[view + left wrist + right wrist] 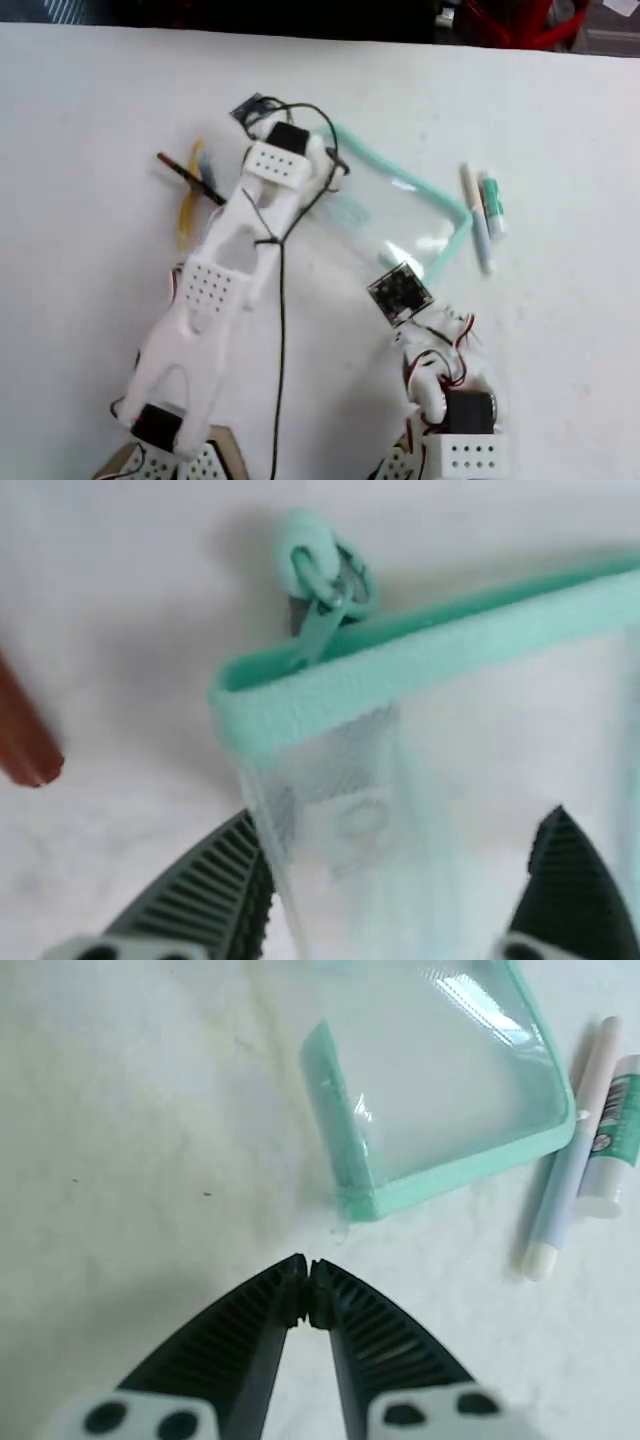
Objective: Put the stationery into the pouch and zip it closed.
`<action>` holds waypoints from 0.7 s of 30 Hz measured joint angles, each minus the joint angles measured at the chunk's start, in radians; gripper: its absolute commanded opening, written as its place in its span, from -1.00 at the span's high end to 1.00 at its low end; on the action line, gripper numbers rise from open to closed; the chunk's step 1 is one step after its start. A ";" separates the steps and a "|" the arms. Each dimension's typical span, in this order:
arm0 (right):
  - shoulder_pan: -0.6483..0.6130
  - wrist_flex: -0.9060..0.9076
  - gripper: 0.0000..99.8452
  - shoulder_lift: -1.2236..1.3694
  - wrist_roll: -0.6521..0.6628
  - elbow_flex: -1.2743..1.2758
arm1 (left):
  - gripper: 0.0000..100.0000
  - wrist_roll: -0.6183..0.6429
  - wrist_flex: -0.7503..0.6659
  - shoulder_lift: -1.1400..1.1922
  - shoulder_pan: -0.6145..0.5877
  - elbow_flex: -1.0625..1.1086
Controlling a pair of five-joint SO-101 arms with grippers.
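A clear pouch with mint-green trim lies flat in the middle of the table. Its zipper pull sits at the end corner, beside my left gripper. That gripper is open and its two dark fingers straddle the pouch's corner. My right gripper is shut on nothing and hovers just short of the pouch's opposite corner. A white pen and a green-and-white marker lie beside the pouch's far end. A brown pencil, also, crosses a yellow one left of the left arm.
The left arm stretches from the near left corner across to the pouch, with a black cable hanging from it. The right arm's base stands at the near edge. The white table shows bare at the far left and right.
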 measured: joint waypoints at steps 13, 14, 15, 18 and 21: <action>0.000 0.000 0.96 0.000 0.000 0.000 | 0.95 -0.002 0.060 0.041 -0.025 -0.180; 0.000 0.000 0.96 0.000 0.000 0.000 | 0.95 -0.002 0.075 0.041 -0.026 -0.190; 0.000 0.000 0.96 0.000 0.000 0.000 | 0.95 -0.002 0.094 0.043 -0.028 -0.201; 0.002 0.000 0.96 0.000 0.000 0.000 | 0.95 -0.002 0.137 0.048 -0.032 -0.229; 0.002 0.000 0.96 0.000 0.000 0.000 | 0.95 -0.002 0.149 0.048 -0.035 -0.235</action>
